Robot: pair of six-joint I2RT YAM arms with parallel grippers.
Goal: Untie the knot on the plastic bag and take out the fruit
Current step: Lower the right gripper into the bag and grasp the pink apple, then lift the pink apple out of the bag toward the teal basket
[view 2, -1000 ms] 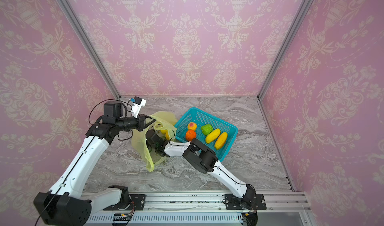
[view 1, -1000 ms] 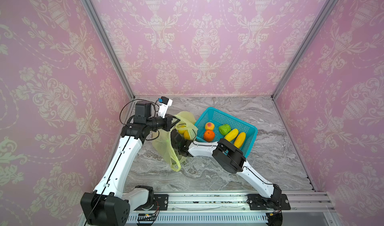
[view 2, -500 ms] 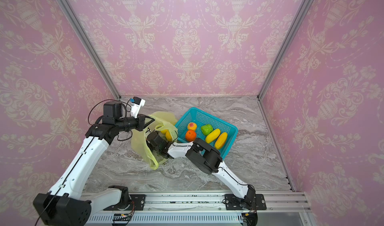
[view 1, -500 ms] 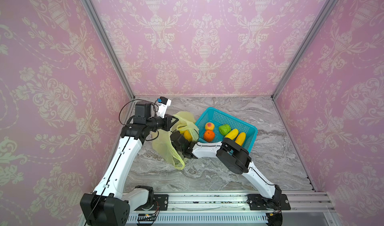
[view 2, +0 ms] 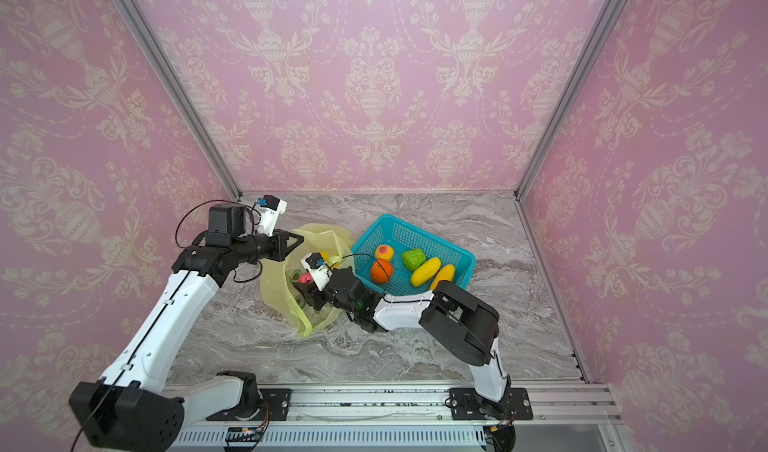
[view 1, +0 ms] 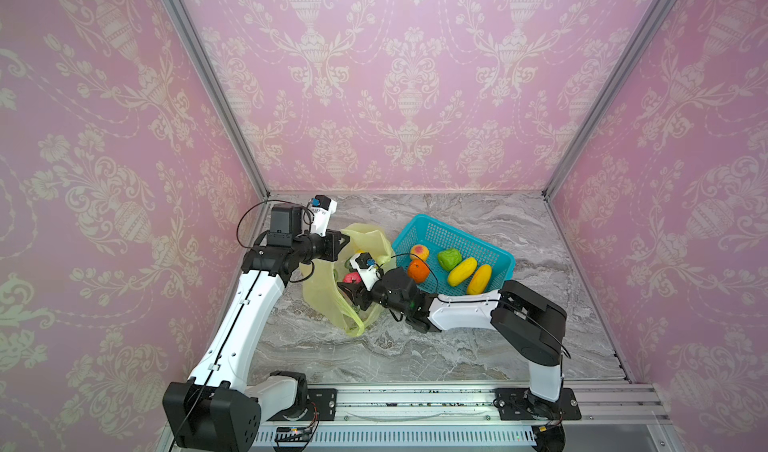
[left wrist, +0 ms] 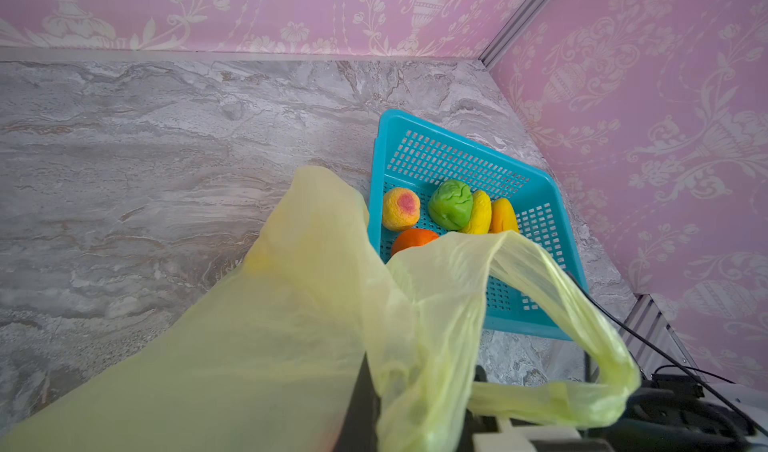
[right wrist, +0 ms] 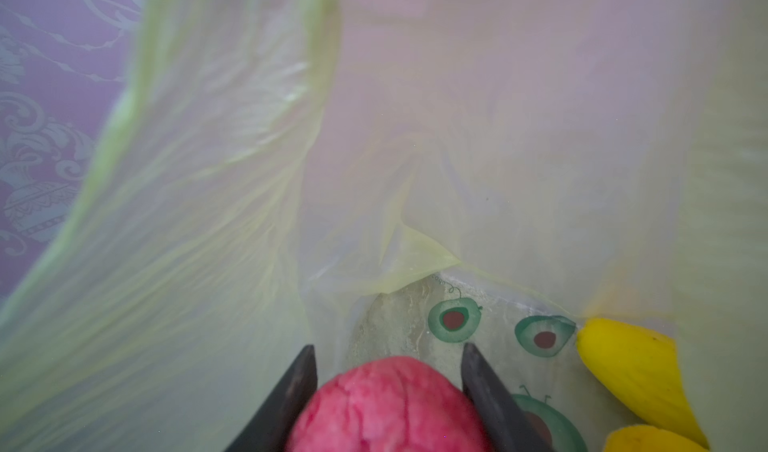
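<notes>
The yellow-green plastic bag [view 1: 322, 300] [view 2: 274, 292] lies open on the marble. My left gripper [view 1: 345, 238] [view 2: 301, 238] is shut on its upper rim and holds the mouth up. One loop handle [left wrist: 561, 288] hangs loose; the knot is out of view. My right gripper [right wrist: 388, 358] [view 1: 347, 288] reaches inside the bag, shut on the pink-red ball [right wrist: 386, 408] [view 1: 352, 278]. Two yellow fruits [right wrist: 636, 371] [right wrist: 648, 439] lie beside it on the bag's printed floor. In the left wrist view the bag film hides the jaws.
The turquoise basket [view 1: 465, 238] [left wrist: 415, 155] stands just right of the bag. It holds a peach [view 1: 419, 252], an orange [view 1: 417, 271], a green fruit [view 1: 449, 258] and two yellow mangoes [view 1: 462, 271] [view 1: 478, 279]. Pink walls close in left, right and back.
My right gripper's jaws have narrowed onto the pink-red ball inside the bag, and that arm's elbow has swung to the right. The left arm has kept holding the bag's rim.
</notes>
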